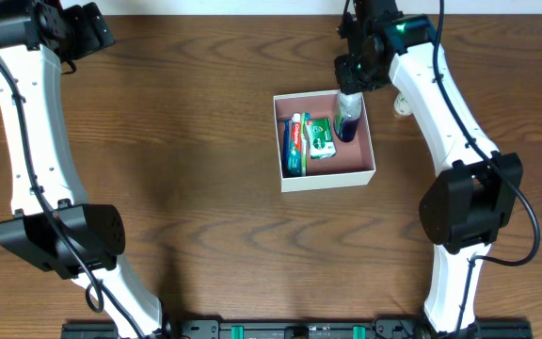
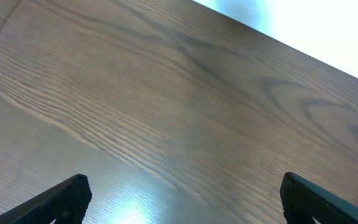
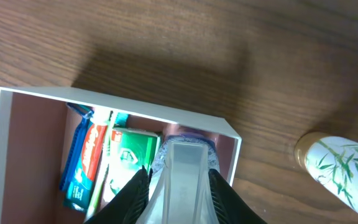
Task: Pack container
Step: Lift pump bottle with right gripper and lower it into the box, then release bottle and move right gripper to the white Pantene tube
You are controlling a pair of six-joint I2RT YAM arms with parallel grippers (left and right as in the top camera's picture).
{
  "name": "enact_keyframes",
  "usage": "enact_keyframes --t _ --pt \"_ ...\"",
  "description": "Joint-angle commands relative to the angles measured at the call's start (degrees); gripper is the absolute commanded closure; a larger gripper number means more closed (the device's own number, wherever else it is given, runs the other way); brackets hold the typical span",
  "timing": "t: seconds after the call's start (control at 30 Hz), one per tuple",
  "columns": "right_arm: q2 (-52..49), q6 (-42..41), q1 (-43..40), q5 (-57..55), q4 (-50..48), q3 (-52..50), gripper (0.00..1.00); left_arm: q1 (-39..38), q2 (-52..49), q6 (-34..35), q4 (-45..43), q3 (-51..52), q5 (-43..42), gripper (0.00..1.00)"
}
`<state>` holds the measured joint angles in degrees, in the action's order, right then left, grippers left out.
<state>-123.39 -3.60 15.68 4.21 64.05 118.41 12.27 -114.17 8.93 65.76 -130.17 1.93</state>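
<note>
One container (image 1: 327, 181), two bottles (image 3: 337, 165) (image 1: 348, 124) (perhaps four toiletries (image 3: 129, 158))

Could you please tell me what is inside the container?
The container holds a toothpaste tube, a green box and a bottle gripped by the right end effector; much of the floor around them is bare.

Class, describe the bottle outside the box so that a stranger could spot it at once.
Start at the square white-walled box on the table. Just off its far right corner is a white bottle. It alone is outside the box, and it is printed with green bamboo leaves.
</note>
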Motion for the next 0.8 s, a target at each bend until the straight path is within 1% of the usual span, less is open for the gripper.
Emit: enact_keyframes --t 0.0,0.1,0.3,0.53,0.7,0.77 --pt "0.4 0.7 0.7 -0.1 -0.5 0.1 0.72 0.2 -0.3 -0.3 0.1 0.0 0.7 0.02" --pt "0.4 0.7 0.7 -0.1 -0.5 0.1 0.71 0.2 -0.3 -0.3 0.1 0.0 0.7 0.02" --pt "0.4 0.7 0.9 -0.1 -0.7 0.0 0.64 0.2 -0.3 -0.3 0.1 0.0 0.7 0.02" --pt "0.6 0.7 0.9 -0.1 -1.9 0.2 0.59 0.2 -0.3 -0.3 0.1 0.0 0.7 0.02" --pt "1.3 0.9 0.7 -0.2 -1.7 3.7 0.5 0.2 -0.3 -0.3 0.1 0.0 0.7 0.02" --pt "2.1 1.0 0.4 -0.4 -1.6 6.4 0.48 0.2 -0.3 -0.3 0.1 0.0 0.7 0.02"
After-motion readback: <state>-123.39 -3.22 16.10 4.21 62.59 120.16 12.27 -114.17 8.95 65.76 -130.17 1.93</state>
